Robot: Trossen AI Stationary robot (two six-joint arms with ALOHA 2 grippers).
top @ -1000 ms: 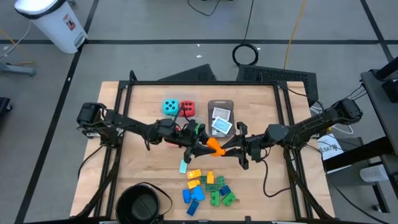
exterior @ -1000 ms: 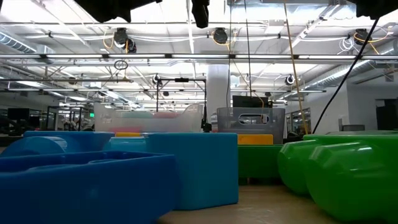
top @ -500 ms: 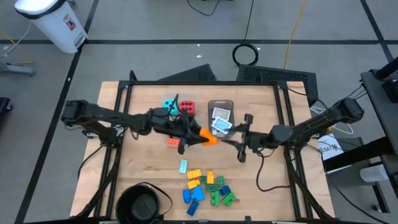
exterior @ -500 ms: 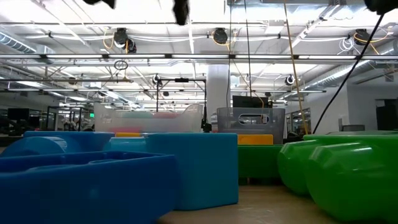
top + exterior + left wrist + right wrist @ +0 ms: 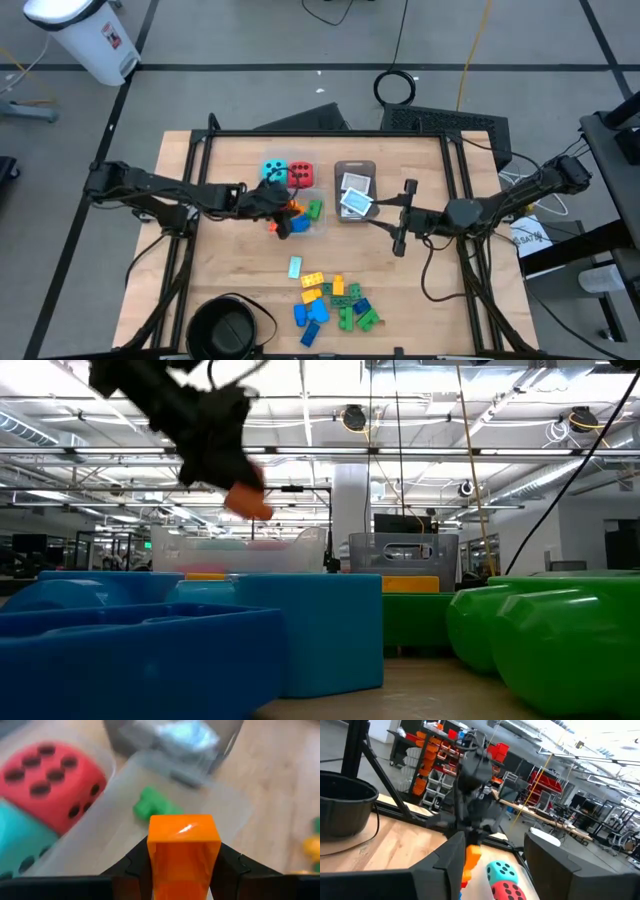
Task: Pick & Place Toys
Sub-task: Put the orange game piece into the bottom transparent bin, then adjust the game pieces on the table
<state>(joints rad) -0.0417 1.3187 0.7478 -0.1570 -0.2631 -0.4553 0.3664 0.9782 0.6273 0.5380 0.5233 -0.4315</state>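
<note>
My left gripper [image 5: 287, 214] is shut on an orange brick [image 5: 183, 842] and hovers over a clear tub [image 5: 310, 224]. The tub holds a green brick [image 5: 152, 806]. The orange brick also shows in the low view [image 5: 247, 500]. A teal die [image 5: 274, 172] and a red die [image 5: 300, 174] stand just beyond the tub. White cards [image 5: 355, 200] lie in a grey tray [image 5: 355, 168]. My right gripper [image 5: 404, 216] is open and empty to the right of the tray; its two fingers stand wide apart in its wrist view [image 5: 495, 870]. My left gripper pinches the orange brick's two opposite sides [image 5: 152, 857] between its two fingers. The fingers slant down from the table's left. The brick is lifted clear above the tub, and its free end points forward past the fingertips.
A heap of blue, yellow, green and orange bricks [image 5: 335, 300] lies near the front middle, with a small teal piece [image 5: 295, 267] beside it. A round black bowl [image 5: 225, 330] sits at the front left. Bare wood lies at the table's left and right sides.
My left gripper has carried the orange brick from the table's middle toward the left and far side, over the clear tub. My right gripper, which stood close at the brick a second ago, has drawn back a little toward the table's right.
</note>
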